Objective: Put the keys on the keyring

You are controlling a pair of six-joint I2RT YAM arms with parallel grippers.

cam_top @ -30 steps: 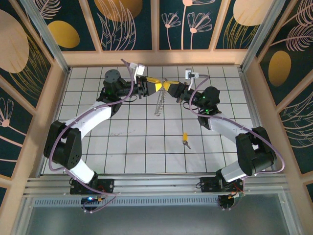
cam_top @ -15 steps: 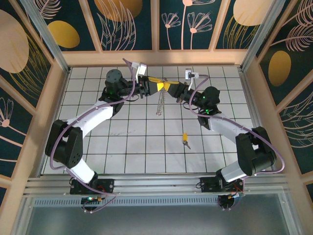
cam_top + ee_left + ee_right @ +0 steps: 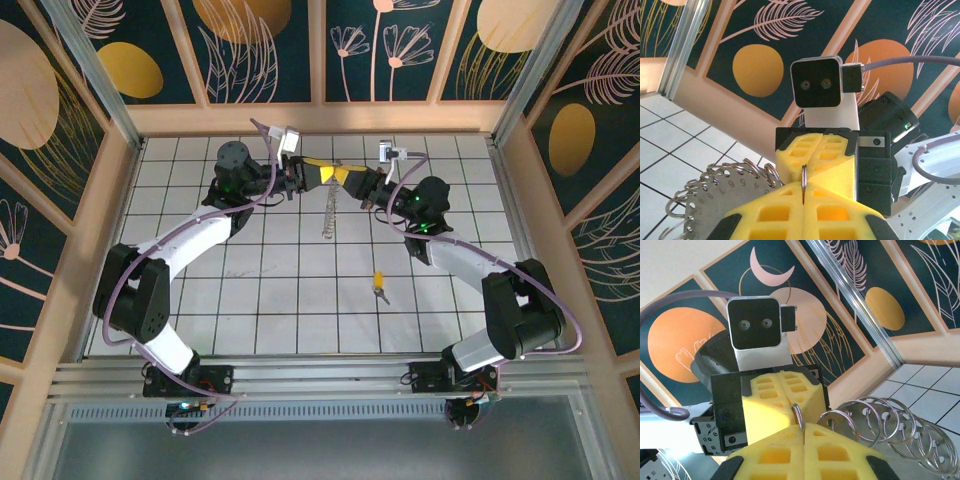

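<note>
One white-tiled table (image 3: 280, 300) takes up the whole floor of the booth, with two arms reaching over it from the near edge. The left arm (image 3: 190, 245) and the right arm (image 3: 470, 262) bend inward and meet nose to nose above the far middle of the tiles.

The left gripper (image 3: 322, 172) and the right gripper (image 3: 345, 175) press tip against tip. From the left wrist, the left gripper (image 3: 803, 200) is clenched, a thin wire ring standing up in the seam between its yellow pads, and the right gripper (image 3: 815, 160) facing it is clamped just as tightly on the same ring. The right wrist gives the mirror picture: the right gripper (image 3: 802, 440) squeezed shut, the left gripper (image 3: 785, 395) opposite.

The keyring (image 3: 327, 212) hangs from that pinch as a floppy string of metal rings. From above it is a pale streak, its links too small to count. Close up, more of the keyring (image 3: 880, 430) fans out as overlapping coils, cut off by the fingers. A grey disc (image 3: 710, 210) with numerals round its rim sits among them, half hidden.

The key (image 3: 379, 284) lies alone on the tiles, well apart from both grippers, its blade barely visible
</note>
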